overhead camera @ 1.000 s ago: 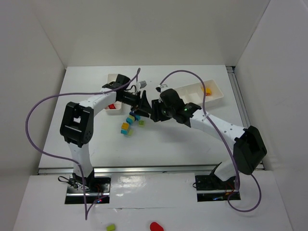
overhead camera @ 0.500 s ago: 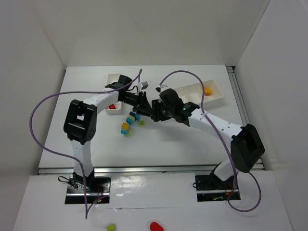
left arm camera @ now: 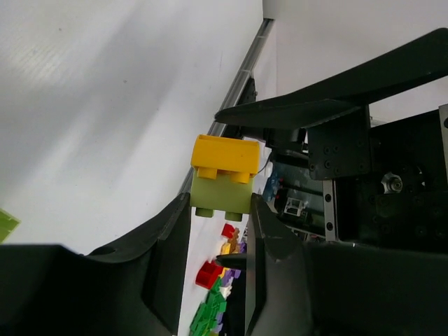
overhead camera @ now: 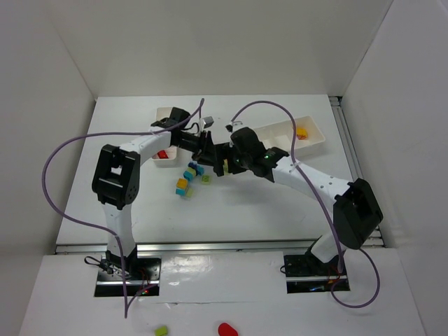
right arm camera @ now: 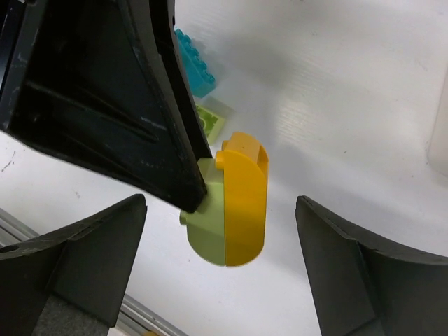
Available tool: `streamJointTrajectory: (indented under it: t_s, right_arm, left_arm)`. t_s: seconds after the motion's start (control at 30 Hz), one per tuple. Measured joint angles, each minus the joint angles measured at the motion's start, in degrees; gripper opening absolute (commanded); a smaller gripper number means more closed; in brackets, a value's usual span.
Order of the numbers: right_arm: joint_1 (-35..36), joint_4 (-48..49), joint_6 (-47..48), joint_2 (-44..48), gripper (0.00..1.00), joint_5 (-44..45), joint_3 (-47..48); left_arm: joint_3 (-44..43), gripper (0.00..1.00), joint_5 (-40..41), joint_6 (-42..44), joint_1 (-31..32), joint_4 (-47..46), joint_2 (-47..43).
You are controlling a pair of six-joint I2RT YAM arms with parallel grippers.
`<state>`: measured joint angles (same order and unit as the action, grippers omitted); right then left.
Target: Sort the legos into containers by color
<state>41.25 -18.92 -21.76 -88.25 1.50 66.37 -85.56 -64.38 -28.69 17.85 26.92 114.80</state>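
Left gripper [left arm camera: 219,204] jaws pinch the yellow-lime brick [left arm camera: 224,159] by its lime half. Right gripper [right arm camera: 218,206] jaws gape around it, apparently clear

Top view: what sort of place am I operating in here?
Probably a lab test cell, not a home or factory: plain white panels box in a white table, a left arm and right arm stand at its near edge, and toy bricks and sorting trays lie on it.
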Motion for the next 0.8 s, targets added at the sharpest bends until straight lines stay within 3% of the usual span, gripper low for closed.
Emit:
streamJointTrajectory:
  t_s: [0.2,0.33,0.53,0.8]
  right_arm:
    - [-1.75,-0.26,-0.28,0.79,0.90,-1.22,0.50]
    - [-8.41,0.79,-1.62,4.63,0.89,-7.65,-0.87]
    - [-21.40,8.24,-4.83,6.97,0.88,-28.74,-3.17]
    - [-21.90,17.35,-7.80,-2.38,0.93,-50.29,-4.13]
  left_arm:
    - [-0.52,0.00,0.00,-0.11,-2.34,0.02,0.48]
    - [-1.22,0.00,-0.11,-0.13,-3.65,0.09,0.61]
    - [-2.64,0.00,-1.62,0.55,-4.42,0.31,0.61]
    - [-2.86,0.00,-3.72,3.10,-4.39,1.16,0.59]
